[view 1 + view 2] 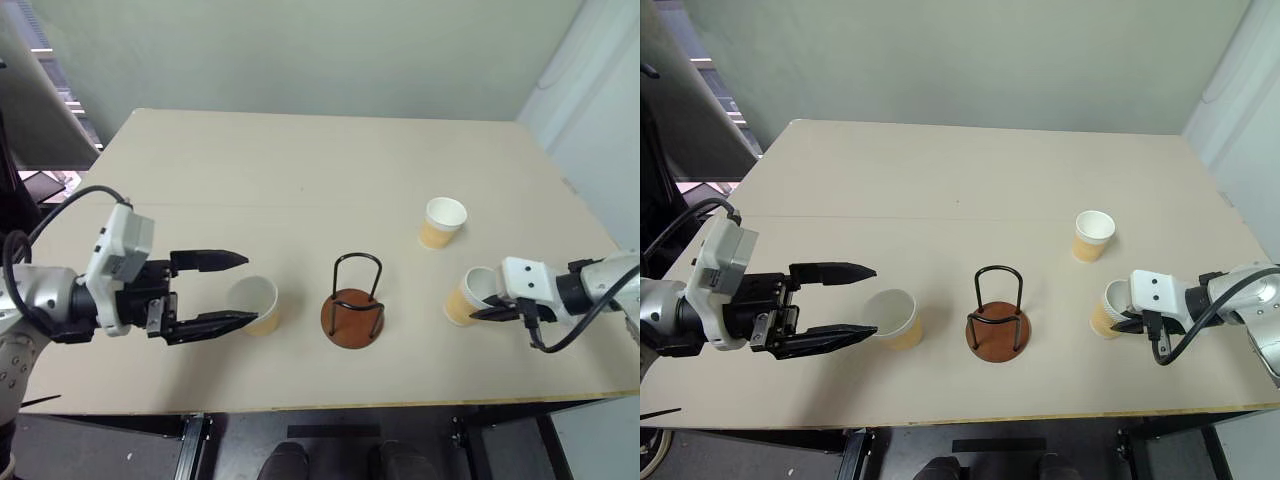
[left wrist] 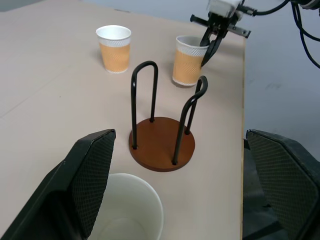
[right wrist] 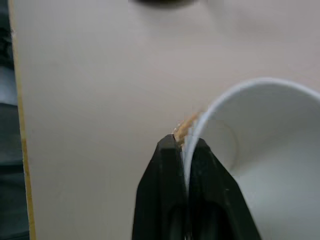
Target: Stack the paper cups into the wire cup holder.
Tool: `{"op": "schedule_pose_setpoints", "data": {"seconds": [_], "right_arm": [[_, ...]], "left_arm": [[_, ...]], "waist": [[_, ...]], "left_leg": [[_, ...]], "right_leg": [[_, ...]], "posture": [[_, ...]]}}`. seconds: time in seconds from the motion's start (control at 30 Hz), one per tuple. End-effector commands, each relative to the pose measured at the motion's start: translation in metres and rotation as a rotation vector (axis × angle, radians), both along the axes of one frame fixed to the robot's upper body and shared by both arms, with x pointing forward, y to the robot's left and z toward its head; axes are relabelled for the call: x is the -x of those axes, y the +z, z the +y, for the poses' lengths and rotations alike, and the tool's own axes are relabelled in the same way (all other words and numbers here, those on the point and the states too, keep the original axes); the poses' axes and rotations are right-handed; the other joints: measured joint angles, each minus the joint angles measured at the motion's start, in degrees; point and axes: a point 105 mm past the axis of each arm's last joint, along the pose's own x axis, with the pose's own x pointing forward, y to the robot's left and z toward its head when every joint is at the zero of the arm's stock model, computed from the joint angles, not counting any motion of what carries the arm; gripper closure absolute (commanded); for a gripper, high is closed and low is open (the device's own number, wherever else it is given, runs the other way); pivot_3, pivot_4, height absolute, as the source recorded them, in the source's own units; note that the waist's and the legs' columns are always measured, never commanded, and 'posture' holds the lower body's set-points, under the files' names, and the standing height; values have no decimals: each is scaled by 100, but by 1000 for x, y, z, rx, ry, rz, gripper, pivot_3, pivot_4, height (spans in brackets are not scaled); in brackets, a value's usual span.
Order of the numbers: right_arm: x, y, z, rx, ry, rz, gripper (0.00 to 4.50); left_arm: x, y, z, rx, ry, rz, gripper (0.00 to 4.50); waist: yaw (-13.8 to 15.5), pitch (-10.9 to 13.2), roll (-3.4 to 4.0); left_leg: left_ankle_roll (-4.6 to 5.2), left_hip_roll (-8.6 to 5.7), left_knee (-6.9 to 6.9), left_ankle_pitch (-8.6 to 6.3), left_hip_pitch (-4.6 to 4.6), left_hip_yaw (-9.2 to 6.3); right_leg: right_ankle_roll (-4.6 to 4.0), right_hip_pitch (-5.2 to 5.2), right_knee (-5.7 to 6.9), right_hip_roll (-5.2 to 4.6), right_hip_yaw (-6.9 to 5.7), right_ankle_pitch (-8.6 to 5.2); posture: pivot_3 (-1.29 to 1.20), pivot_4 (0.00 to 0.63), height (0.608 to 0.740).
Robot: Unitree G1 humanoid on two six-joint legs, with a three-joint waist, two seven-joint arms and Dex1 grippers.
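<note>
step in hand: first pickup. the right gripper (image 3: 183,145) has its two fingers pinched on the rim of the right-hand paper cup (image 1: 466,297), one finger inside the wall, one outside. that cup stands upright on the table (image 1: 300,170), to the right of the wire cup holder (image 1: 354,305), which holds no cup.

the left gripper (image 1: 215,292) is spread wide and holds nothing. it hangs level just beside the left-hand paper cup (image 1: 254,304), which stands upright left of the holder. the far paper cup (image 1: 441,222) stands alone, further back and to the right.

next move, as judged: lift the pinched cup straight up, carry it leftward over the holder, and lower it between the black wire loops onto the wooden disc. a rim pinch gives little hold, so the cup could swing or slip in a quick move. the loops stand slightly taller than a cup, so the cup's base must clear their tops.

room: the pinched cup sits near the table's front-right corner, the edge close by. between it and the holder the tabletop is bare. the far cup lies well apart from that path.
</note>
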Motion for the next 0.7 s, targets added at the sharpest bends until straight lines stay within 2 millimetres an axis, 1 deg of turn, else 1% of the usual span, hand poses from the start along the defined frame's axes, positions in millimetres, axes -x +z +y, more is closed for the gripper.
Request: {"op": "schedule_pose_setpoints", "data": {"seconds": [0.03,0.13,0.2,0.23,0.27,0.3,0.33,0.4,0.43,0.47,0.53,0.7], "right_arm": [[2,63,15,-109,104,-137,4487],[7,110,40,-233,226,-224,4487],[7,127,53,-283,281,-256,4487],[8,136,68,-324,333,-273,4487],[10,141,79,-350,368,-281,4487],[12,142,92,-363,416,-278,4487],[12,140,102,-365,441,-264,4487],[11,134,112,-355,457,-245,4487],[9,127,116,-339,456,-234,4487],[7,119,118,-309,462,-227,4487],[6,109,120,-273,474,-216,4487],[10,102,123,-274,498,-181,4487]], "left_arm": [[1,9,8,-27,28,-53,0],[0,6,9,-35,37,-50,0],[0,5,9,-35,39,-49,0],[-1,3,9,-39,44,-46,0],[-1,2,9,-42,46,-44,0],[-2,1,9,-45,50,-43,0],[-2,0,9,-48,53,-43,0],[-3,0,9,-52,55,-44,0],[-4,-1,9,-53,57,-45,0],[-4,-1,8,-55,58,-46,0],[-3,-2,8,-56,60,-47,0],[1,-3,9,-64,80,-46,0]], "waist": [[-15,2,3],[-49,2,4],[-76,0,1],[-80,-1,-2],[-91,-2,-3],[-100,-2,-2],[-106,-1,-2],[-109,-1,-2],[-90,-1,-1],[-76,-1,-1],[-56,-1,-1],[-62,-1,-2]], "left_leg": [[-1,0,-1,0,-1,3],[-8,-4,-5,4,-2,20],[-12,-2,-13,7,-1,24],[-14,1,-16,8,0,22],[-16,4,-20,9,-1,18],[-17,8,-20,8,2,11],[-18,9,-24,9,1,6],[-23,11,-26,12,-1,-4],[-23,12,-26,12,-5,-10],[-25,10,-27,13,-8,-18],[-26,9,-24,13,-11,-23],[-24,4,-22,12,-13,-17]], "right_leg": [[-1,-4,1,0,2,0],[-7,-14,7,9,2,-3],[-16,-20,7,18,1,-6],[-23,-19,7,19,-1,-9],[-29,-21,6,20,-5,-9],[-34,-21,8,23,-6,-11],[-35,-28,10,25,-5,-10],[-37,-29,13,31,-12,-10],[-39,-32,12,30,-12,-9],[-39,-32,12,27,-14,-9],[-40,-31,12,19,-15,-8],[-40,-30,9,4,-13,-8]], "posture": [[0,150,740],[0,150,740],[0,150,740],[0,150,740],[0,150,740],[0,150,740],[0,150,740],[0,150,740],[0,150,740],[0,150,740],[0,150,740],[0,150,740]]}}
